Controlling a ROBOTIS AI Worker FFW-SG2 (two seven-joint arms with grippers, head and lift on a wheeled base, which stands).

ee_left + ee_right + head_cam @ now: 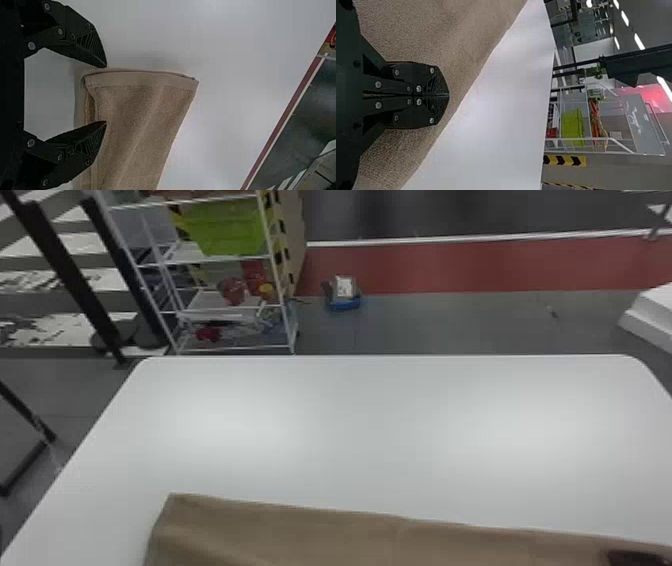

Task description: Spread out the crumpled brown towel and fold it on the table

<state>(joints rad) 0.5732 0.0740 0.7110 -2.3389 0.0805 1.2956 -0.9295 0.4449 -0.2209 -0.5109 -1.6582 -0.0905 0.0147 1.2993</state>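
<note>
Though the towel (pixel 320 535) lies flattened and apparently doubled on the table (pixel 370 415), seven to five o'clock in the head view, further folding seems due, my left gripper (pixel 106 94) parted at one end, my right gripper (pixel 448 95) clenched over it.

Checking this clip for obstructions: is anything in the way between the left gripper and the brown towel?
Nothing visible is: the open left gripper is at one end of the brown towel, which lies on the table.
</note>
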